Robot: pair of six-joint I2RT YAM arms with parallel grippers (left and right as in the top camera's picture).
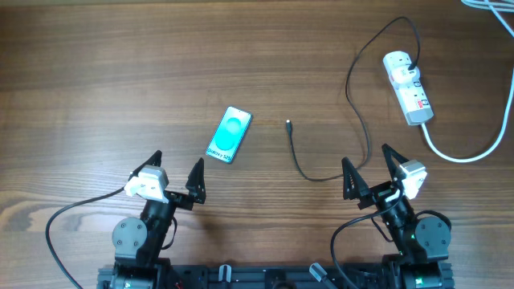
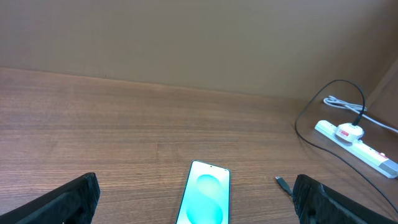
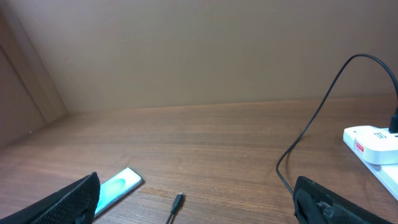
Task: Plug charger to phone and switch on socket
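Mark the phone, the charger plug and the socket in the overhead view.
phone (image 1: 229,135), overhead view, middle of its turquoise screen.
charger plug (image 1: 288,125), overhead view, the cable's free tip.
socket (image 1: 412,95), overhead view, middle of the white strip.

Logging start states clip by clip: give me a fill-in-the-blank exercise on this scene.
1. The phone lies with its screen facing ___.
2. The charger runs from its loose tip up to the ___.
3. The left gripper and right gripper are both empty and ___.
Missing: up; socket; open.
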